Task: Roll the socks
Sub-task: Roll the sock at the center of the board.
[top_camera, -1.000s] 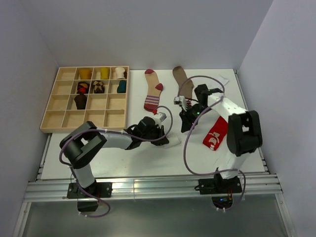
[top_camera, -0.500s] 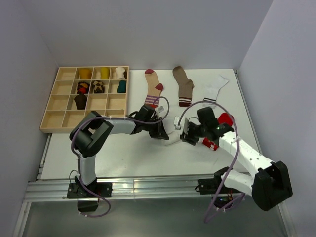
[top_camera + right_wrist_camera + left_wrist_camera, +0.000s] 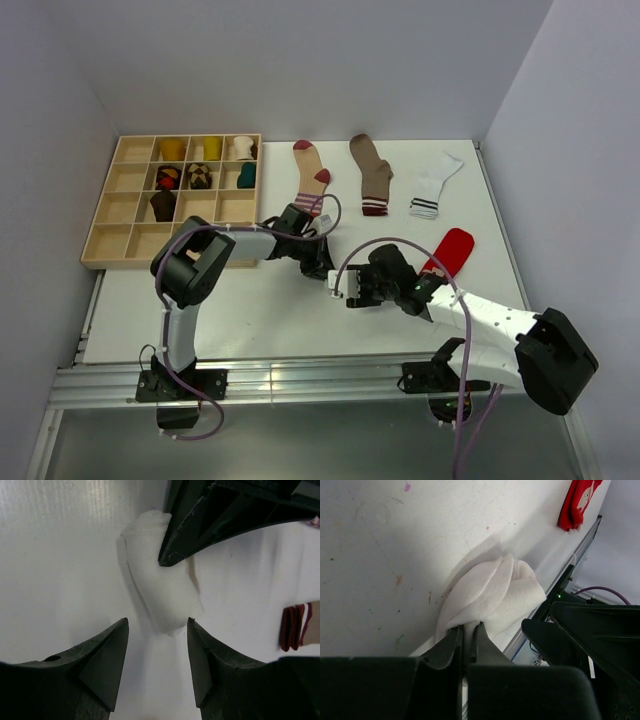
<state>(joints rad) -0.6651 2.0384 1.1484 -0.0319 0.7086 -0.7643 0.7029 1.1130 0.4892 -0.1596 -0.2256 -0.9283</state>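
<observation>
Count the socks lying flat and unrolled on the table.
4: three in a far row, left to right, red-heeled cream sock, brown sock, white striped sock; a red sock nearer, right. Others may be hidden.

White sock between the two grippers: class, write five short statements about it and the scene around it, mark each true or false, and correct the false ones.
1. The left gripper is shut on an edge of the white sock. True.
2. The right gripper is shut tight. False: it is open, with a finger on each side of the white sock's end.
3. The red sock lies unrolled on the table. True.
4. Every compartment of the wooden tray holds something. False: many compartments are empty.
5. The brown sock is rolled up. False: it lies flat near the far edge.
</observation>
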